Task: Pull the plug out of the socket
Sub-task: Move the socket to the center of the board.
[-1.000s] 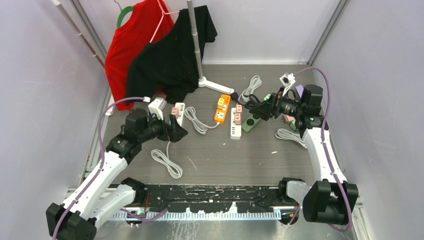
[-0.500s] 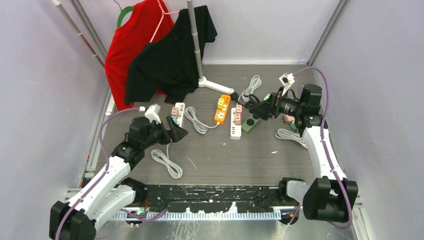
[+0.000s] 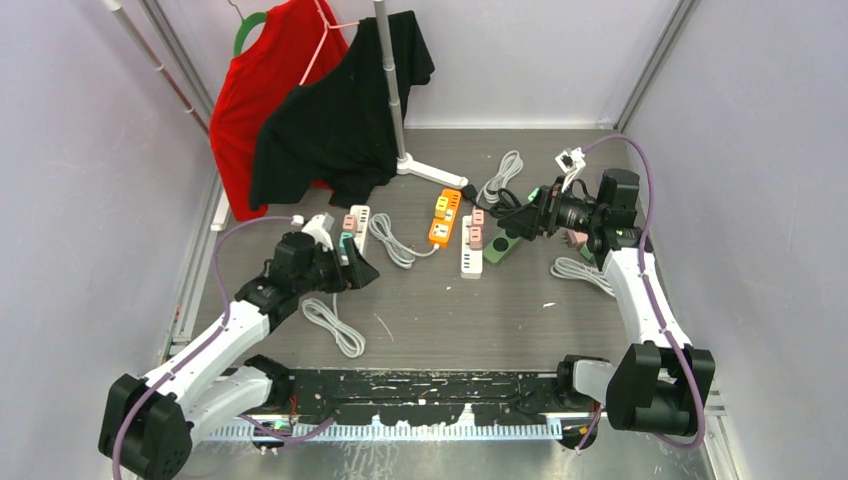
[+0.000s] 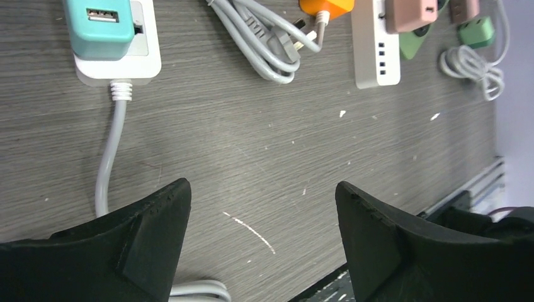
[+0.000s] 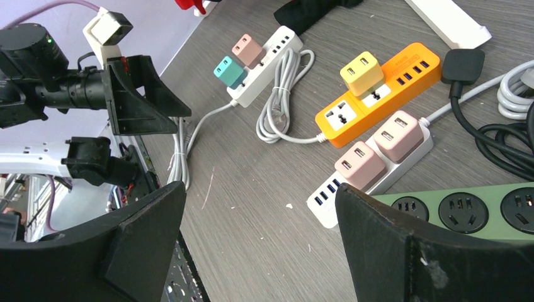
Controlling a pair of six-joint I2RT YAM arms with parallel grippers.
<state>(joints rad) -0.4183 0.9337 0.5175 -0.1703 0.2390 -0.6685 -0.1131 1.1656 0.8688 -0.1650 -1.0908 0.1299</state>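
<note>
The teal plug [image 4: 99,25] sits in its white strip [image 4: 146,53]. We are at the approach, with the left gripper [image 4: 262,189] and right gripper [image 5: 261,192] both empty, jaws apart. Next we straddle the plug and close.

teal plug [image 4: 99,28] partly beyond top edge

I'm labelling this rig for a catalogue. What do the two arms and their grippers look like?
The left arm and right arm match: white link shells, black joint housings, black bases. A purple cable loops along each, and a small white camera block sits at each wrist. The left gripper and right gripper have matte black, wedge-shaped fingers.
</note>
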